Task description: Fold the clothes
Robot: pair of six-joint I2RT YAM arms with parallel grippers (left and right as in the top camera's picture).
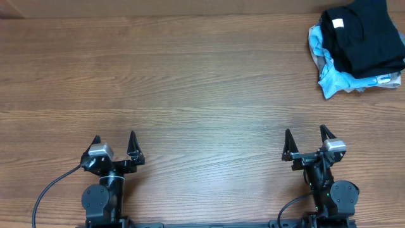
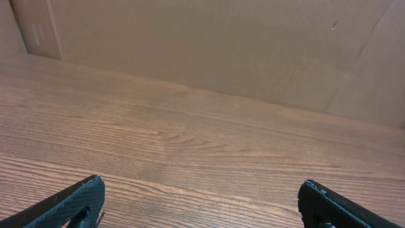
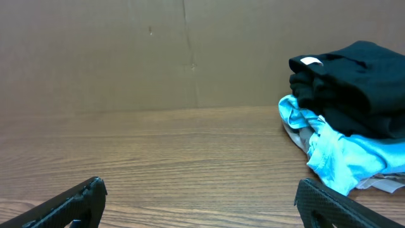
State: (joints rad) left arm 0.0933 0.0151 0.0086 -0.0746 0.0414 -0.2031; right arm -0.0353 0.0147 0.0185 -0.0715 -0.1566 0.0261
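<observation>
Both left gripper (image 1: 114, 137) and right gripper (image 1: 305, 130) gape empty; we would pinch an edge of the limp black-and-blue cloth heap (image 1: 359, 39).

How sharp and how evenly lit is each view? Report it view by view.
Overhead: soft, even light, a pale sheen on the table's lower middle, only faint shadows; the black garment shows little fold detail. Left wrist: wood grain crisp, while the left gripper has slightly soft-edged fingers at the frame bottom. Right wrist: the blue garment is sharp, its folds clear.
</observation>
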